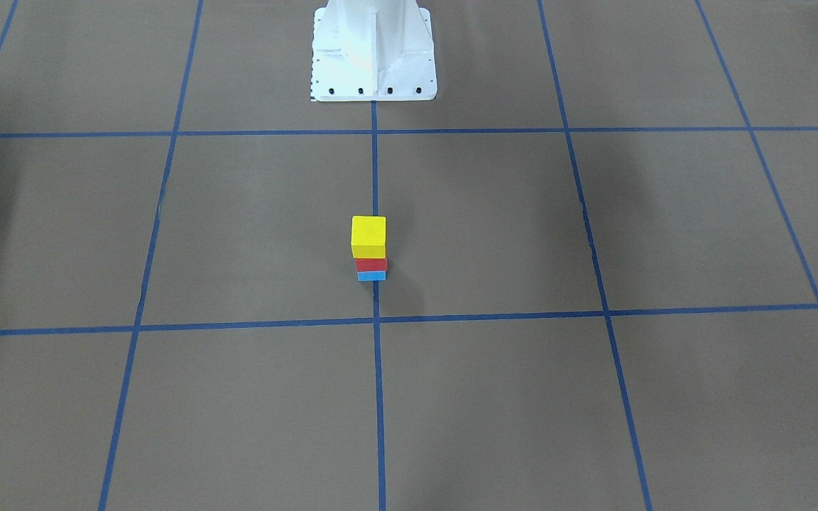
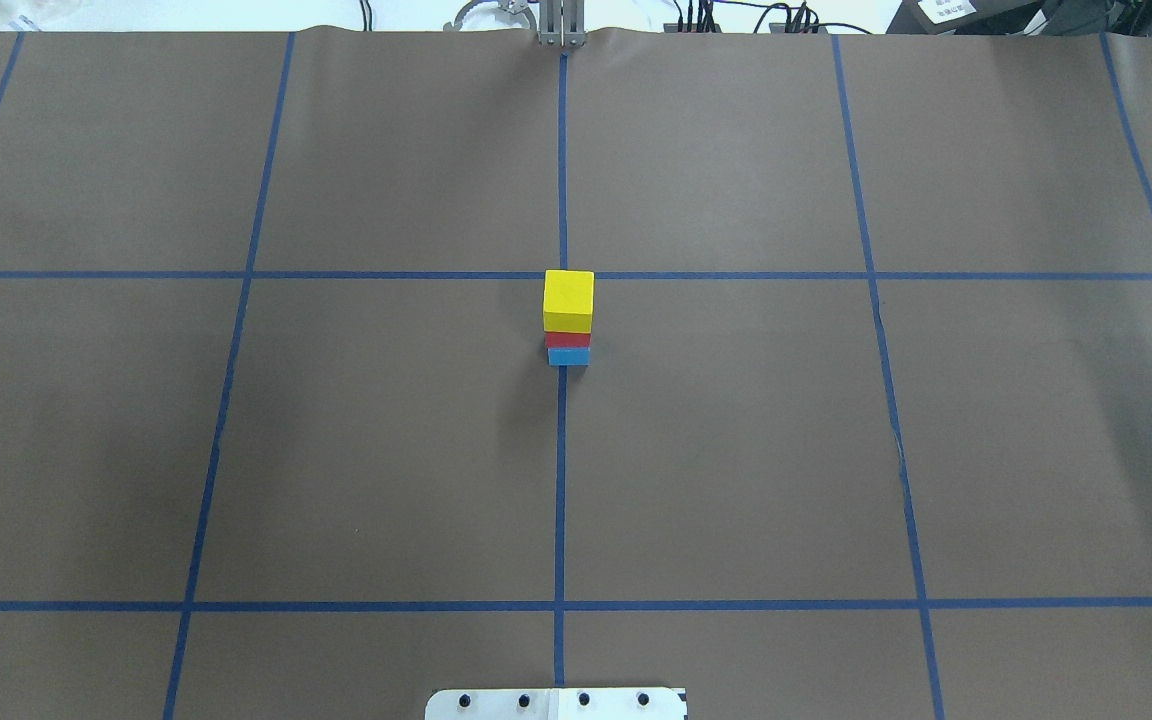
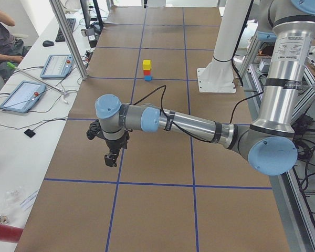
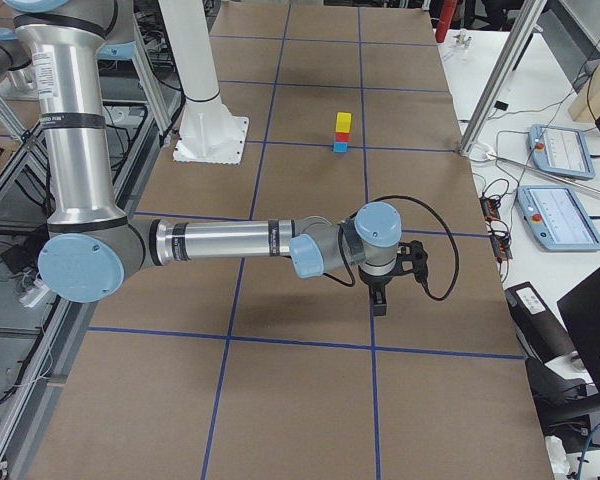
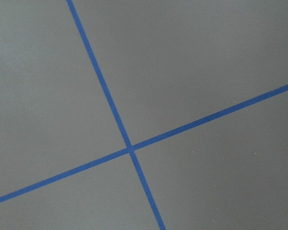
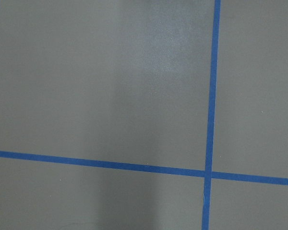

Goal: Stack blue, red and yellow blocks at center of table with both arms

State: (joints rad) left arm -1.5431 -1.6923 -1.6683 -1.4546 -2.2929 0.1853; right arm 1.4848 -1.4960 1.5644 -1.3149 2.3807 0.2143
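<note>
A stack stands at the table's middle: blue block [image 2: 568, 356] at the bottom, red block [image 2: 568, 339] on it, yellow block [image 2: 569, 299] on top. It also shows in the front view [image 1: 369, 236], the left side view [image 3: 146, 70] and the right side view [image 4: 342, 132]. My left gripper [image 3: 111, 157] hangs over the table's left end, far from the stack. My right gripper [image 4: 380, 298] hangs over the right end. Each shows only in a side view; the left one is open, but I cannot tell whether the right one is open or shut. The wrist views show bare table only.
The robot's white base [image 1: 373, 53] stands at the table's edge. Blue tape lines [image 2: 561, 450] grid the brown table. Tablets [image 3: 22, 96] and cables lie on the side desk; an operator [image 3: 0, 31] sits there. More tablets [image 4: 555, 150] lie by the right end.
</note>
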